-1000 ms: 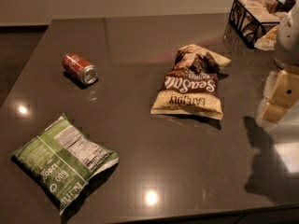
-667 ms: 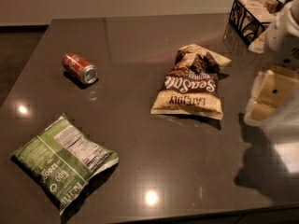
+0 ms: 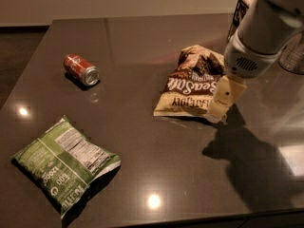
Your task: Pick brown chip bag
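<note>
The brown chip bag (image 3: 190, 84) lies flat on the dark table (image 3: 142, 141), right of centre, crinkled, with white "Sea Salt" script and a tan band at its near edge. My gripper (image 3: 219, 112) hangs from the white arm (image 3: 259, 32) coming in from the upper right. Its cream finger (image 3: 223, 99) points down over the bag's near right corner, well above the table. It holds nothing that I can see.
A red soda can (image 3: 81, 70) lies on its side at the left back. A green chip bag with a white label (image 3: 64, 167) lies at the front left. A black wire basket (image 3: 240, 13) stands at the back right, partly behind the arm.
The arm and gripper have moved left, from beside the table's right edge to over the brown bag's near right corner. The bag, can and green bag have not moved.
</note>
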`<action>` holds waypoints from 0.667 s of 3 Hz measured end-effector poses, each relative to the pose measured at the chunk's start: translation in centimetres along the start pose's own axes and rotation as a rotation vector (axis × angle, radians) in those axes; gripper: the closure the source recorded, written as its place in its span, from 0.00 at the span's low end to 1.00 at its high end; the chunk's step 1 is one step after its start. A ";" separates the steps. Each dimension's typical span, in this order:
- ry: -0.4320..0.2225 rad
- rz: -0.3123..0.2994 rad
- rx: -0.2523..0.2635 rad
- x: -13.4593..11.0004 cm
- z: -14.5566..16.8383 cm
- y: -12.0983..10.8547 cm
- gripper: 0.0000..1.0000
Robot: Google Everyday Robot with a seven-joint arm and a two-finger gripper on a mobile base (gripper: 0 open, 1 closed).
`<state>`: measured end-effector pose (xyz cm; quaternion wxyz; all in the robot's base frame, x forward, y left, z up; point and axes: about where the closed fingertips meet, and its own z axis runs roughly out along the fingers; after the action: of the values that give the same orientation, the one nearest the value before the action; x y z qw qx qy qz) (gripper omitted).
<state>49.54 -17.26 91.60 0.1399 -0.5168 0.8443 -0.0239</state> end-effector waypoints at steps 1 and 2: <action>-0.003 0.152 0.029 -1.5 2.1 -1.7 0.00; -0.007 0.298 0.071 -2.4 3.1 -3.6 0.00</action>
<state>54.53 -16.52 89.83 0.1630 -0.3804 0.9098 -0.0311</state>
